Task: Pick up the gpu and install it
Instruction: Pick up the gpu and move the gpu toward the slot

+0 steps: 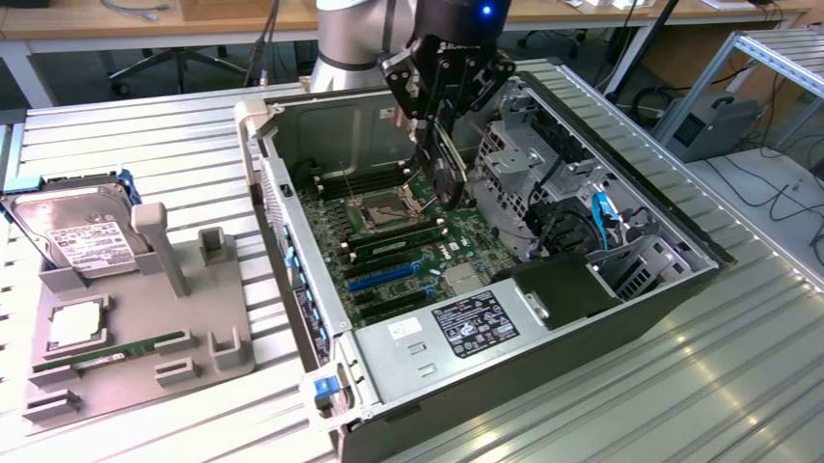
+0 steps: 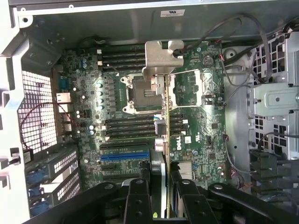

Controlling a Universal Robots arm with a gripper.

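Note:
The gpu [image 1: 446, 172] is a thin dark card hanging on edge inside the open computer case [image 1: 277, 125], above the motherboard [image 1: 399, 231] near the CPU socket [image 1: 390, 205]. My gripper [image 1: 434, 121] is shut on its upper edge. In the wrist view the gpu [image 2: 167, 121] appears edge-on, its pale metal bracket [image 2: 158, 60] at the far end, and my gripper [image 2: 161, 182] has a black finger [image 2: 138, 196] on each side of it. The card hangs over the motherboard [image 2: 196, 135], beside the blue slot [image 2: 125, 157].
A grey drive cage [image 1: 515, 164] and cables, one blue [image 1: 601, 214], crowd the case's side toward the exterior view's right. The power supply [image 1: 470, 323] is at the near end. Outside, a grey fixture [image 1: 129, 318] holds a hard drive [image 1: 84, 236] and green memory stick [image 1: 110, 355].

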